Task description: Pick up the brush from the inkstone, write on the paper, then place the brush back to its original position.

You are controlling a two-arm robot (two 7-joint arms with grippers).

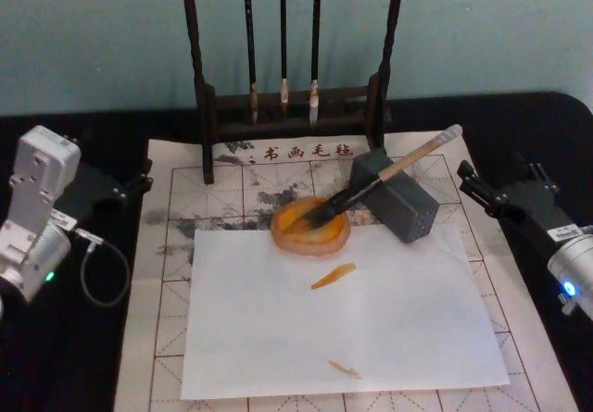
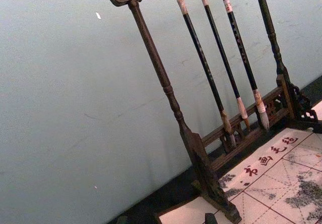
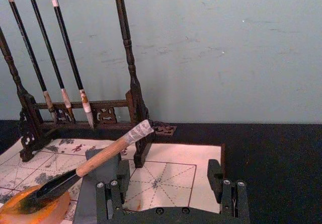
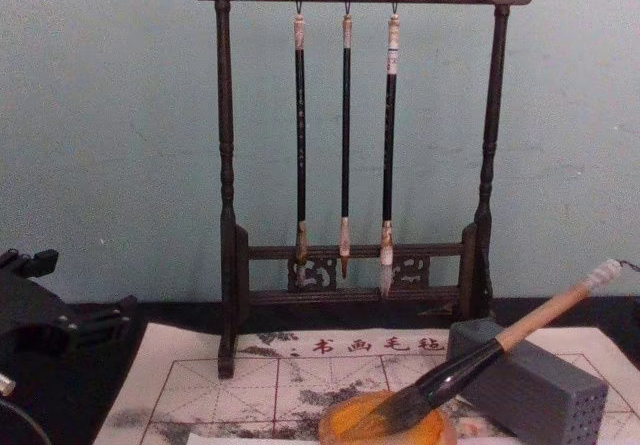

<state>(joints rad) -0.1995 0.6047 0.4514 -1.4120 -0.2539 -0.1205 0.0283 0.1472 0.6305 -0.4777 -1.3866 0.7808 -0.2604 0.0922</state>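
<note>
The brush (image 1: 389, 174) lies untouched, propped at a slant: its dark bristles rest in the orange dish (image 1: 310, 226) that serves as the inkstone, its pale handle leans across the top of a grey block (image 1: 397, 194), and the white end cap sticks up past the block toward the right tool (image 1: 474, 190).

The right tool sits low over the black counter (image 1: 556, 125), at the right edge of the grid-printed paper (image 1: 185, 199). The brush's capped end is just off its fingertips, slightly ahead and inward, with a clear gap between them. From the right wrist camera the two fingers (image 3: 221, 183) stand well apart with nothing between them, so this tool is open and holding nothing. The grey block and the dish lie ahead of it, and the handle rises across that view from the dish toward the fingers.

The left tool (image 1: 139, 182) waits over the counter at the left edge of the paper, its tip just beside the sheet's corner. Its fingers stand wide apart here, fully open. The dish and brush are well away from it, across the paper toward the other arm.

A plain white sheet (image 1: 343, 319) lies on top of the paper, its far edge tucked under the dish, with two small orange smears (image 1: 332, 276) on it. Beyond both tools stands a dark wooden rack (image 4: 345, 145) with three thin brushes (image 4: 345, 135) hanging from its top bar.
</note>
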